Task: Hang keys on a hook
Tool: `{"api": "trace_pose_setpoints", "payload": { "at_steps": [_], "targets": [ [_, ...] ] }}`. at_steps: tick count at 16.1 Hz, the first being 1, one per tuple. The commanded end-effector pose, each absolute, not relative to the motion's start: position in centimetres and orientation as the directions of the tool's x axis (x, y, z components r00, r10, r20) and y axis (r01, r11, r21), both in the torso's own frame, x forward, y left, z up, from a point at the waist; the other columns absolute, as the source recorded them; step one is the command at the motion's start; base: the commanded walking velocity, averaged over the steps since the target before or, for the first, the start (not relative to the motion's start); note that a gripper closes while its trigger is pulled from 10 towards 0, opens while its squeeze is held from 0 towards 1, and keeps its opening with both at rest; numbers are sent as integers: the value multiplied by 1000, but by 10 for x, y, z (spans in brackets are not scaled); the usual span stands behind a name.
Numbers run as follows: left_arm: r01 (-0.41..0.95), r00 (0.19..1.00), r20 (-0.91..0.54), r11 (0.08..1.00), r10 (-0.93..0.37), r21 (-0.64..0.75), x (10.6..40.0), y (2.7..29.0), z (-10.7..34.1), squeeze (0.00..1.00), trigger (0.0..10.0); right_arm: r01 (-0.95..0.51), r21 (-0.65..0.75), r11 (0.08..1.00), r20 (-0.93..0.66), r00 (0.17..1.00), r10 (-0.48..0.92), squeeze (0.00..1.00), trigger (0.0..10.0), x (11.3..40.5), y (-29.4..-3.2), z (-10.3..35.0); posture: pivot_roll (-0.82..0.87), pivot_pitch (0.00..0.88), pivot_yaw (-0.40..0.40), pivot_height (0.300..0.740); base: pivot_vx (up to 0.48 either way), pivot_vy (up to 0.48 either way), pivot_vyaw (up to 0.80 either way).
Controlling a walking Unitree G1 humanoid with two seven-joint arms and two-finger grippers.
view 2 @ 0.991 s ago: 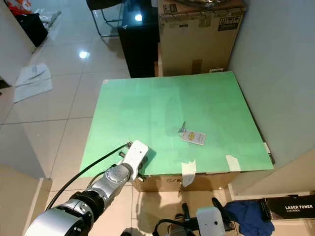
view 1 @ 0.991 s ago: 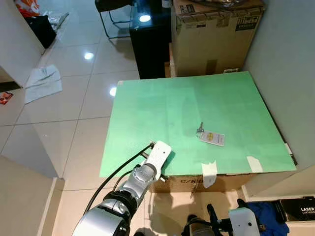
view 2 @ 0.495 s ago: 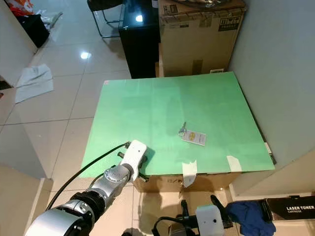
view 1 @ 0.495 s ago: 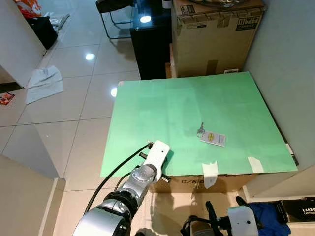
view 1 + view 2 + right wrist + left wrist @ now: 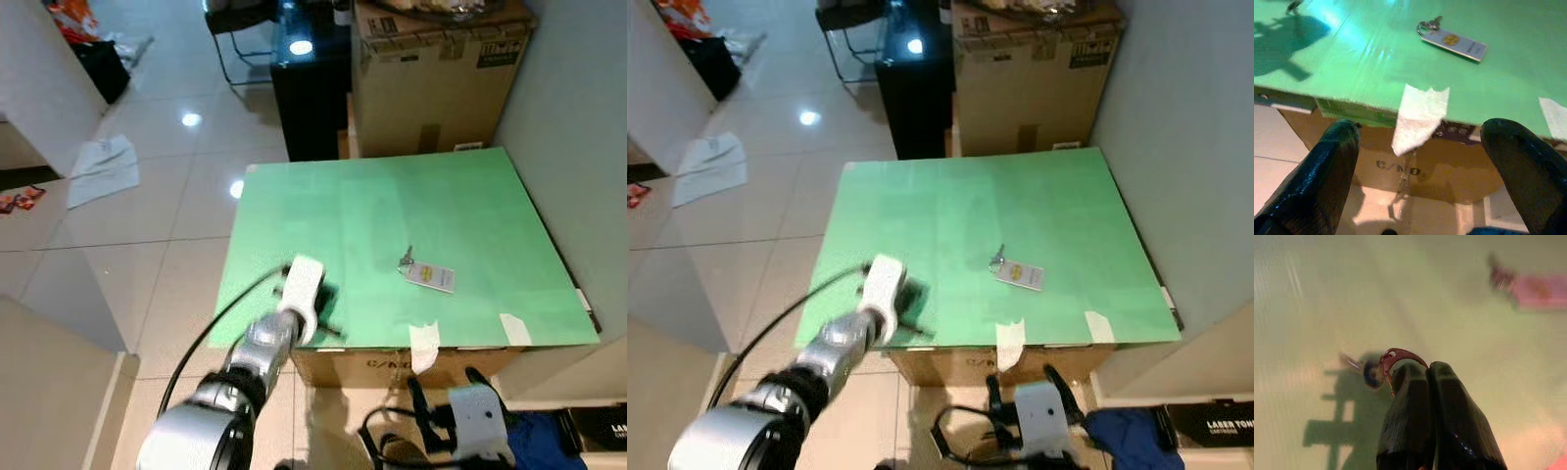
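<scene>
1. Left gripper (image 5: 1427, 369): over the green tabletop (image 5: 460, 201) near its front-left corner, fingers pressed together on a small reddish hook (image 5: 1396, 356), held at their tips.
2. Keys (image 5: 426, 272): flat on the tabletop with a white tag, right of centre and toward the front edge, well apart from both grippers.
3. Tape (image 5: 1418, 117): white strip hanging over the front edge.
4. Right gripper (image 5: 1422, 166): higher than the tabletop, in front of the front edge, fingers spread wide and empty.
5. Box (image 5: 436, 69): cardboard, beyond the far edge.
</scene>
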State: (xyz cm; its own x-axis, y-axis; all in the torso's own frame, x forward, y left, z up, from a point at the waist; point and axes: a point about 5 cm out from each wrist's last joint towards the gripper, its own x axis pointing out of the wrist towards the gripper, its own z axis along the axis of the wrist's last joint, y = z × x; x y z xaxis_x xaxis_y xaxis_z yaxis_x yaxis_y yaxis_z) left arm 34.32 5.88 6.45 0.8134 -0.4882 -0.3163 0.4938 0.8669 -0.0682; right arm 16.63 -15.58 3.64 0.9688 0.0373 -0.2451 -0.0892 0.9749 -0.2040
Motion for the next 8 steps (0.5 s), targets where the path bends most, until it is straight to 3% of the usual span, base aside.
{"api": "trace_pose_setpoints", "payload": {
  "at_steps": [1, 2, 8],
  "targets": [
    [490, 820, -296, 868, -490, -80, 346, 63, 68, 0, 0, -94, -188, 978, -258, 965, 43, 0, 10000, 163, -154, 33, -401, 122, 176, 740, 0, 0, 0],
    [485, 829, -268, 869, -491, -95, 350, 66, 75, 0, 0, -96, -188, 977, -247, 968, 47, 0, 9686, 169, -153, 34, -389, 103, 177, 740, 0, 0, 0],
    [493, 858, -77, 856, -508, -156, 371, 74, 118, 0, 0, -67, -173, 983, -177, 984, 37, 0, 10000, 201, -155, 44, -344, 35, 164, 740, 0, 0, 0]
  ]
}}
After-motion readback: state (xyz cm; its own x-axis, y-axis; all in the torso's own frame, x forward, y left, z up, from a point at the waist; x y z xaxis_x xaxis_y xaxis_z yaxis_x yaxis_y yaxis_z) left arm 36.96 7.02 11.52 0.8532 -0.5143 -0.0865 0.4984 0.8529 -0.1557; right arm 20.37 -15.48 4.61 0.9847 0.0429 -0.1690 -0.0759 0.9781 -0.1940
